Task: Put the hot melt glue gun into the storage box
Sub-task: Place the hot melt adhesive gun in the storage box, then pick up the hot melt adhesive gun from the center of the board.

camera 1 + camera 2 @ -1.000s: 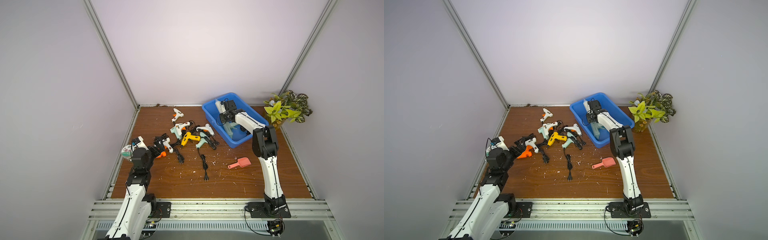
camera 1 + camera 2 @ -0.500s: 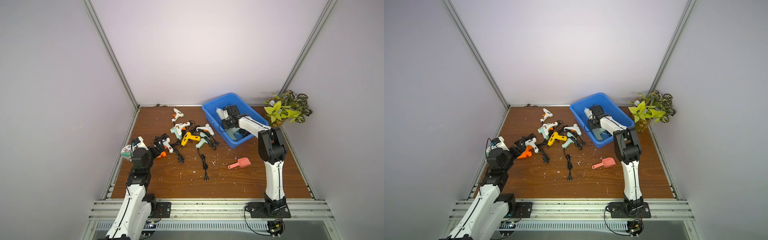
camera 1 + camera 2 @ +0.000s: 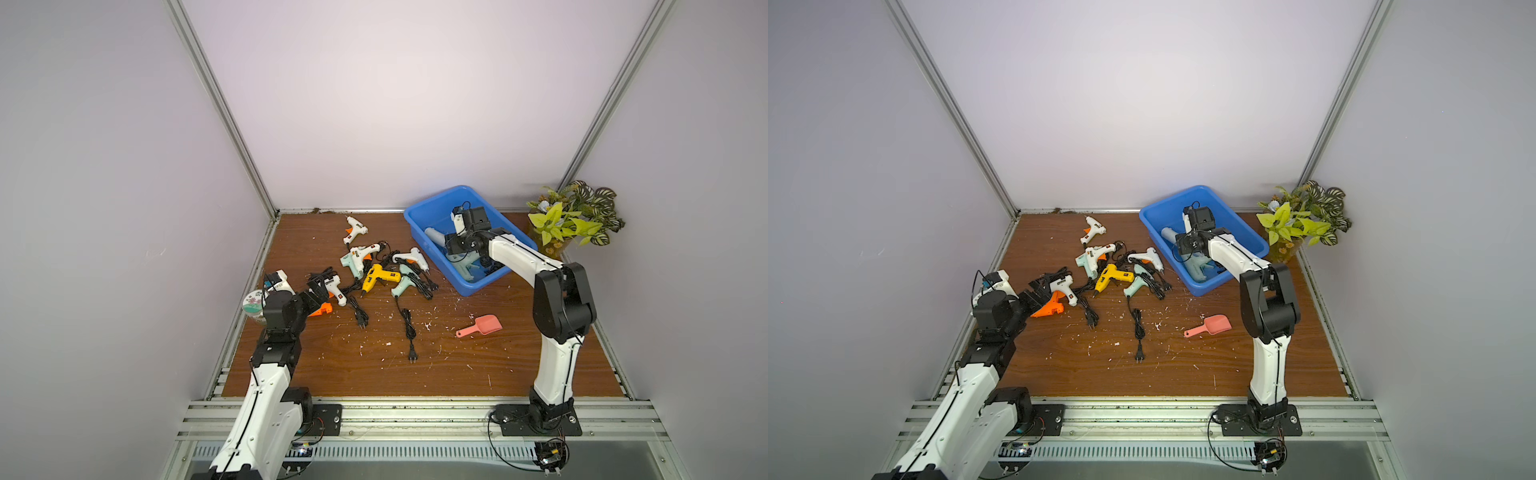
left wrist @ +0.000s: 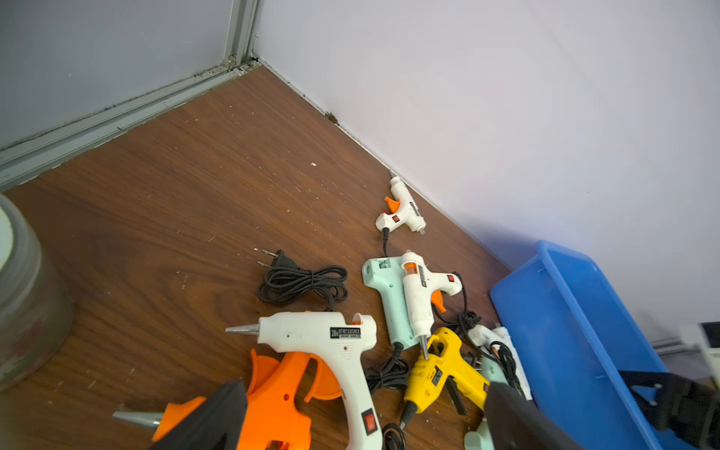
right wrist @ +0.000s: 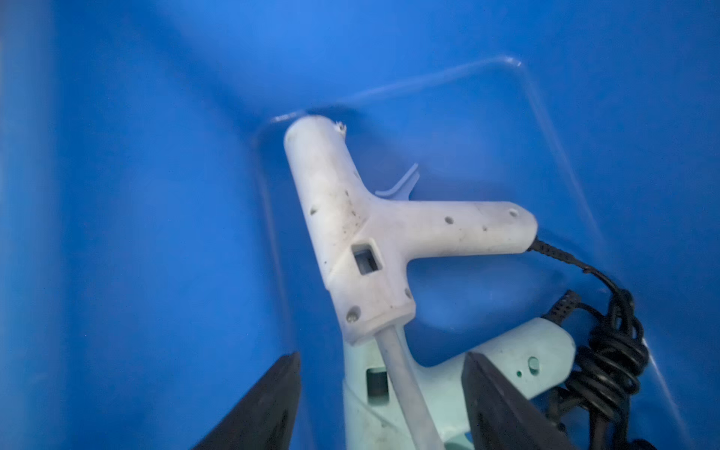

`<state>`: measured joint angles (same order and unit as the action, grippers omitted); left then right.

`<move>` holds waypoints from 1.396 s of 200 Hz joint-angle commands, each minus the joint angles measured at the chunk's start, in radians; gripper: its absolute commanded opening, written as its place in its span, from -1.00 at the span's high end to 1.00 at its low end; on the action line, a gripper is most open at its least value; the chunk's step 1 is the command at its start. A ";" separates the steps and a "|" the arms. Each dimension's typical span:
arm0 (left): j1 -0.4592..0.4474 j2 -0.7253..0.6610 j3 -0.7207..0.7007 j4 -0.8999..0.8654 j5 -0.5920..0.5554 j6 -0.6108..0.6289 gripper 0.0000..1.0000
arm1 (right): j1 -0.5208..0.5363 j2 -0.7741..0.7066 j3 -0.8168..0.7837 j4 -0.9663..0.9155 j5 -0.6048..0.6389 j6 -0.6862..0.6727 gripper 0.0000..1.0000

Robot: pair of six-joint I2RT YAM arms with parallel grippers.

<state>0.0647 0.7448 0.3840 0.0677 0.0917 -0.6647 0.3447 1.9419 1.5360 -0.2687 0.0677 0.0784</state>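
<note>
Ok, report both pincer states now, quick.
Left pincer: open, holding nothing.
Right pincer: open in the storage box, not gripping the white glue gun.

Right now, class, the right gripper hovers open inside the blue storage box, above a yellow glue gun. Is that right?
No, the colour is wrong. The right wrist view shows the right gripper open inside the blue storage box, above a white glue gun.

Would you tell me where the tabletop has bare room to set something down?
Bare: the near strip between the pink scoop and the front rail, and the far corner left of the lone white glue gun. Crowded: the glue gun pile beside the storage box.
</note>
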 commanded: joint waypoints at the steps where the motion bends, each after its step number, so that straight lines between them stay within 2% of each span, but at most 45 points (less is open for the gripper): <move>1: 0.010 0.017 0.033 -0.088 -0.022 0.045 -1.00 | -0.003 -0.129 -0.062 0.073 -0.037 0.037 -0.57; 20: 0.009 0.033 0.029 -0.110 -0.034 0.042 -1.00 | -0.003 -0.221 -0.145 0.125 -0.061 0.062 -0.73; 26: 0.008 0.041 0.028 -0.110 -0.034 0.045 -0.99 | -0.003 -0.251 -0.175 0.147 -0.069 0.072 -0.96; 31: 0.010 0.049 0.028 -0.108 -0.031 0.048 -0.98 | -0.003 -0.276 -0.200 0.165 -0.074 0.081 -0.98; 53: 0.007 0.105 0.041 -0.098 0.013 0.057 -0.88 | -0.003 -0.381 -0.315 0.255 -0.103 0.121 -0.99; 73: -0.010 0.172 0.066 -0.095 0.032 0.055 -0.66 | -0.003 -0.467 -0.409 0.330 -0.113 0.158 -0.98; 120: -0.199 0.305 0.158 -0.137 -0.176 0.029 -0.64 | -0.004 -0.603 -0.531 0.427 -0.086 0.222 -0.98; 149: -0.286 0.363 0.195 -0.142 -0.262 0.001 -0.58 | -0.003 -0.631 -0.561 0.425 -0.049 0.261 -0.99; 190: -0.350 0.433 0.220 -0.131 -0.327 -0.045 -0.47 | -0.004 -0.640 -0.576 0.427 -0.057 0.292 -0.99; 229: -0.368 0.488 0.207 -0.100 -0.352 -0.078 -0.35 | -0.004 -0.642 -0.576 0.419 -0.053 0.306 -0.99; 279: -0.368 0.557 0.185 -0.020 -0.332 -0.098 -0.20 | -0.004 -0.632 -0.572 0.409 -0.073 0.307 -0.98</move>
<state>-0.2943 1.2747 0.5770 -0.0051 -0.2287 -0.7444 0.3447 1.3258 0.9539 0.1154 -0.0040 0.3702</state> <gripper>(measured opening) 0.606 0.992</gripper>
